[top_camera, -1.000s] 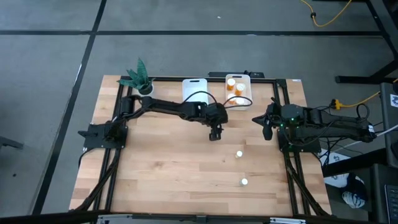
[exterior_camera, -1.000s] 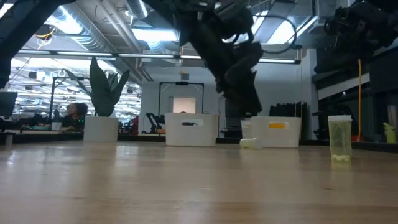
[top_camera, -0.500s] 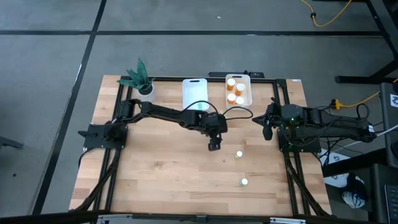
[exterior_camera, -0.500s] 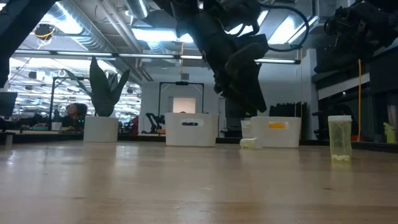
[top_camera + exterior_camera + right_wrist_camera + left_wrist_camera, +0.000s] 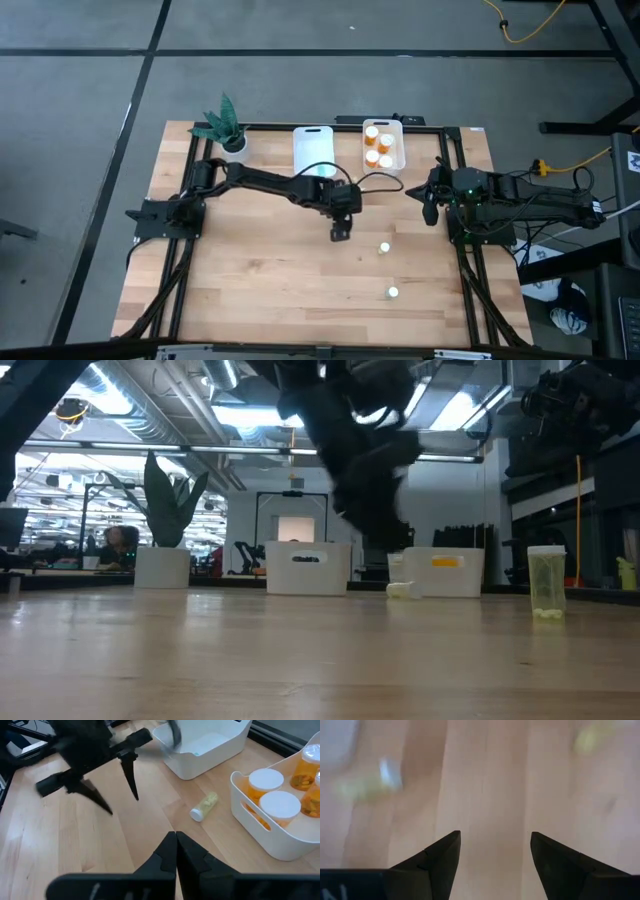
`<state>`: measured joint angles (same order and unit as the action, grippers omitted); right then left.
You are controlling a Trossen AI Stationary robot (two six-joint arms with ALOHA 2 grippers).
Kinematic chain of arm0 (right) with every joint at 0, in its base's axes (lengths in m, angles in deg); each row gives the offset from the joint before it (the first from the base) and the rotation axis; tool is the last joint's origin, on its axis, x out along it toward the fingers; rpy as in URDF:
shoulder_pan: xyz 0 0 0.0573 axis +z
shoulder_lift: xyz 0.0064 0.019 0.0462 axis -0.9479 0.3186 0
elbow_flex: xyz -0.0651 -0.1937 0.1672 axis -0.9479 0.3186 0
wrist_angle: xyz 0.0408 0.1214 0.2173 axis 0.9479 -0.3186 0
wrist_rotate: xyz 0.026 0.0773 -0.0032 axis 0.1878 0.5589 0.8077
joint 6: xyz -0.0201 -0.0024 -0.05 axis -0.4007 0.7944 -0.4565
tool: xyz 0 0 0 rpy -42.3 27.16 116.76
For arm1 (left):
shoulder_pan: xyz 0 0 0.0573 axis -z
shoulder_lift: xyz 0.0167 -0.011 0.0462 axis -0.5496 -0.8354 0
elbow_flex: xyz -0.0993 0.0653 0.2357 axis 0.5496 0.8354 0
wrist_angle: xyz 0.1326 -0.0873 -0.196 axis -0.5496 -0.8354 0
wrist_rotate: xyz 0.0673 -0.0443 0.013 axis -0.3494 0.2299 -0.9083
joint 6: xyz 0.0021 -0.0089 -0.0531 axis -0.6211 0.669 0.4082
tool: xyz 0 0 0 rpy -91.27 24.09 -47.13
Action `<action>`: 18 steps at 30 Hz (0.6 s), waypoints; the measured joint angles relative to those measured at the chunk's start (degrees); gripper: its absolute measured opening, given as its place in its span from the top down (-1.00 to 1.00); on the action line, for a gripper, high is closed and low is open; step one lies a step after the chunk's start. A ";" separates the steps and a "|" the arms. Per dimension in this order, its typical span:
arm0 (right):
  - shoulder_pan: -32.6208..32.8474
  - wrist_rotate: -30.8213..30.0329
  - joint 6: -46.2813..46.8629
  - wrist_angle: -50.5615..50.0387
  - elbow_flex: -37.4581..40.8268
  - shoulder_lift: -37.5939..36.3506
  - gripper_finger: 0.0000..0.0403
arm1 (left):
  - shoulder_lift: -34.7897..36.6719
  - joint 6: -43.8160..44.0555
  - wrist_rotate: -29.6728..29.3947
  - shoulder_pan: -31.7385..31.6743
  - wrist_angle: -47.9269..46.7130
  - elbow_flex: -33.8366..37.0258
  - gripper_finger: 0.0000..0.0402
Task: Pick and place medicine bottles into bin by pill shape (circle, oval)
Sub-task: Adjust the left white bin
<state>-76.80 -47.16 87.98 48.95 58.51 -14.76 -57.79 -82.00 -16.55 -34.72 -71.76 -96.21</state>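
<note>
Three small pale bottles are on the wooden table. One lies on its side (image 5: 384, 247), also seen in the right wrist view (image 5: 204, 806). The other two stand upright (image 5: 392, 292) nearer the front edge (image 5: 546, 582). Several orange bottles with white caps (image 5: 267, 780) stand in the right-hand white bin (image 5: 384, 146). My left gripper (image 5: 340, 234) hangs open above bare table, left of the lying bottle, with nothing between its fingers (image 5: 495, 834). My right gripper (image 5: 176, 840) is shut and waits at the table's right side (image 5: 430, 207).
A second white bin (image 5: 312, 148) stands at the far edge, left of the bin with the orange bottles. A potted green plant (image 5: 225, 125) is at the far left corner. A black frame (image 5: 455, 190) borders the table.
My left gripper has moved from near the bins toward the table's near edge and a little down, tipping further downward. It has stayed open. The bottles have not moved.
</note>
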 joint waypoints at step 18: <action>-0.01 0.57 0.00 -0.25 -0.02 0.00 0.98 | 0.33 -0.26 -2.17 -15.54 -21.49 3.93 -0.16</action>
<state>-76.81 -46.60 87.98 48.70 58.48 -14.76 -57.47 -82.26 -18.72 -50.26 -93.24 -92.28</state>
